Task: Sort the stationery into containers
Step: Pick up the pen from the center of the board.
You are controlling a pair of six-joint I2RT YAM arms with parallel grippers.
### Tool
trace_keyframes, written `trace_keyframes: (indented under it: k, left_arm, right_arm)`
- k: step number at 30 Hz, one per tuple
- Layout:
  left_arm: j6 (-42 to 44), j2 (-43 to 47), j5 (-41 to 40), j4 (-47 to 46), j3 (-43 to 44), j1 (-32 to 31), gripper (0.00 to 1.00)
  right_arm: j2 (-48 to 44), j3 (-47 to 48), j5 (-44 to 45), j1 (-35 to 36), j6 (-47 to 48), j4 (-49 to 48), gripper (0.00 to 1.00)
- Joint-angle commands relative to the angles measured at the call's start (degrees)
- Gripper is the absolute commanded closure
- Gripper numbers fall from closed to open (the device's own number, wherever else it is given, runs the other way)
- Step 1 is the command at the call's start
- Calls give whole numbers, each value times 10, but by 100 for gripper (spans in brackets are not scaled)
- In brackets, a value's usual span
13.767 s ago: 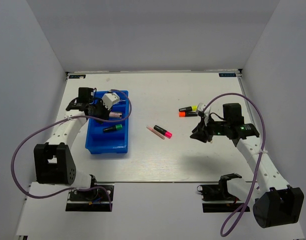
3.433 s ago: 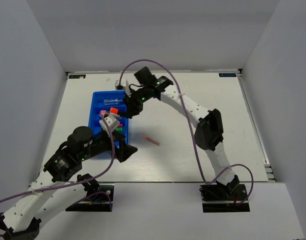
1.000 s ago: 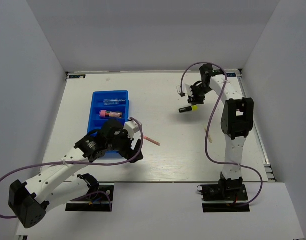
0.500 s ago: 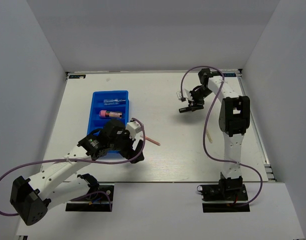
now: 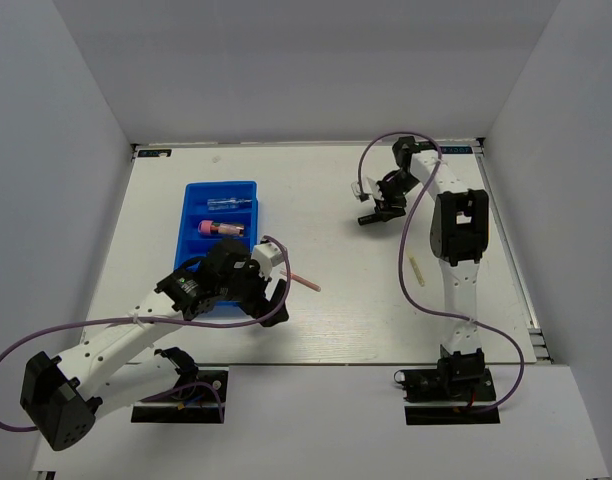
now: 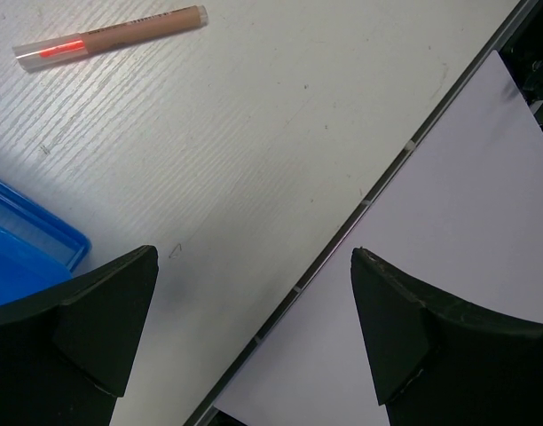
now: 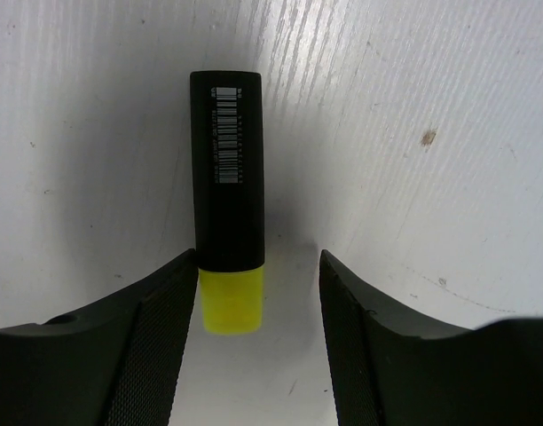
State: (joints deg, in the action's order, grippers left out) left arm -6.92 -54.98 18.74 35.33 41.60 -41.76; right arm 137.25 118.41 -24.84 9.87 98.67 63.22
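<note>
A black highlighter (image 7: 227, 186) with a yellow cap (image 7: 230, 302) lies on the white table. My right gripper (image 7: 254, 266) is open around its cap end: the left finger (image 7: 156, 328) touches the cap and a gap shows on the other side. From above, this gripper (image 5: 378, 213) covers the cap end of the highlighter (image 5: 365, 220). My left gripper (image 6: 254, 256) hangs open and empty over the table's near edge, right of the blue tray (image 5: 190, 250). A thin pink stick (image 5: 304, 281) lies just beyond it. The tray holds a clear-blue tube (image 5: 229, 204) and a pink tube (image 5: 218, 227).
A pale-yellow stick (image 5: 416, 270) lies on the table beside the right arm. The table's near edge (image 6: 360, 204) runs diagonally under the left gripper, with the tray's corner (image 6: 27, 244) at its left. Grey walls close in the table on three sides.
My right gripper has come down and left onto the yellow-capped highlighter, which showed in full a second ago. The left gripper has shifted slightly to the right.
</note>
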Motion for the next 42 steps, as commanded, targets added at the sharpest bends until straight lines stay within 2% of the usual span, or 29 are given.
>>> trace_keyframes:
  k: [1,6,9,12,16,20,21,22,23,27,31,34,39,42]
  left_arm:
    - [-5,8,12,-8,1,1,0]
    - [-6,21,13,-4,-2,0,0]
    - [-7,23,15,-6,-6,0,0]
    - [-7,25,14,-8,-7,1,0]
    - [-12,30,14,-10,-9,0,0]
    - [-15,39,14,-10,-11,0,0]
    - [-17,42,12,-9,-10,0,0]
    - [-17,47,10,-9,-10,0,0]
    - [-17,50,9,-6,-9,0,0]
    - [-18,66,7,3,-6,0,0]
    - [-23,83,8,8,8,1,0]
    - [-26,100,8,11,28,0,0]
    - [-26,130,-5,21,64,-1,0]
    - [-29,143,-11,25,80,-1,0]
  right_arm:
    - [28,35,35,2,16,60,40]
    - [64,48,94,10,37,139,45]
    - [59,26,95,10,34,154,46]
    - [43,-20,97,12,27,132,49]
    - [23,-69,86,19,-35,60,55]
    - [8,-99,85,29,-115,-4,71]
    - [7,-108,82,30,-129,-25,79]
    - [-2,-113,83,31,-140,-36,83]
    - [-5,-130,81,34,-179,-69,86]
    - [-29,-164,77,48,-241,-99,99]
    - [-112,-193,22,67,-313,-93,100]
    - [-171,-209,-66,84,-344,-79,100]
    - [-228,-202,-149,137,-397,-52,100]
    - [-252,-191,-179,171,-450,-69,100]
